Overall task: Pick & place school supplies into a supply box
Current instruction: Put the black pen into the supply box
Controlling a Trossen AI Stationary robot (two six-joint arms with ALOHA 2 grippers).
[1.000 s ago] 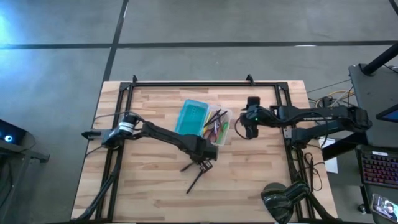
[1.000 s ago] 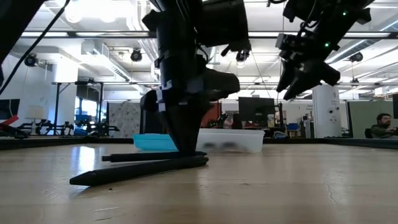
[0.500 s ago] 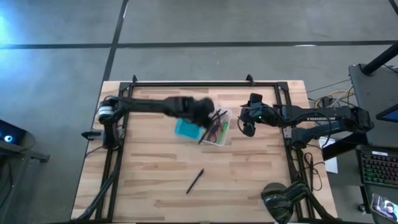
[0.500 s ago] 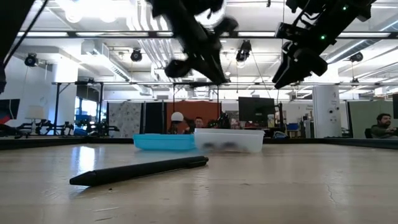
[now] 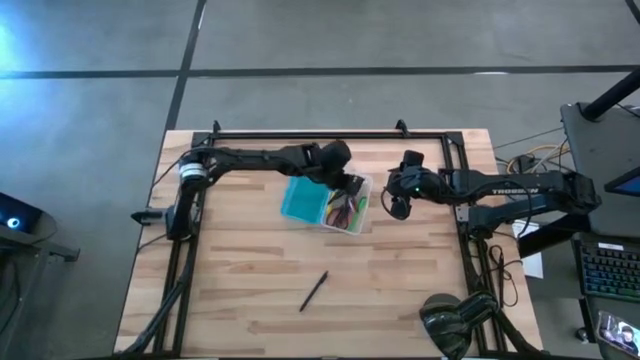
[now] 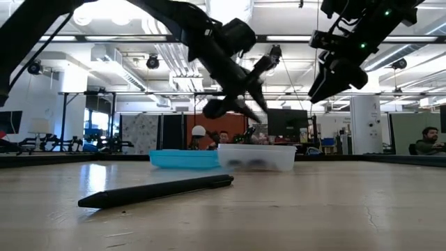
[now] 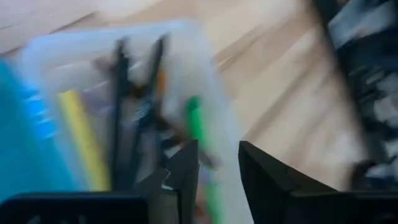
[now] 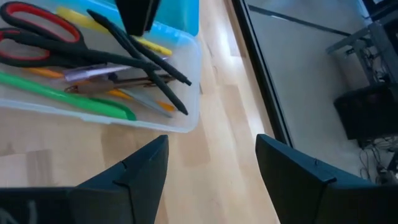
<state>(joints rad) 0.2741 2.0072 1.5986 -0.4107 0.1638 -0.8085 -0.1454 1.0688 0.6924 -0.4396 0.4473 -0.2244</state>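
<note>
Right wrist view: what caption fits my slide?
Red-handled scissors and pens fill the clear supply box.

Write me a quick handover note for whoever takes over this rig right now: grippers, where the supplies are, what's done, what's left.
Left gripper: over the clear half of the supply box, fingers apart, nothing seen held.
Right gripper: open and empty, hovering off the box's right end.
Supply box: open on the table, teal half on the left, clear half on the right.
Done: red-handled scissors, green pen, yellow pencil and two dark pens lie in the clear half.
Left: one dark pen lies on the table in front of the box, still to be placed.
</note>
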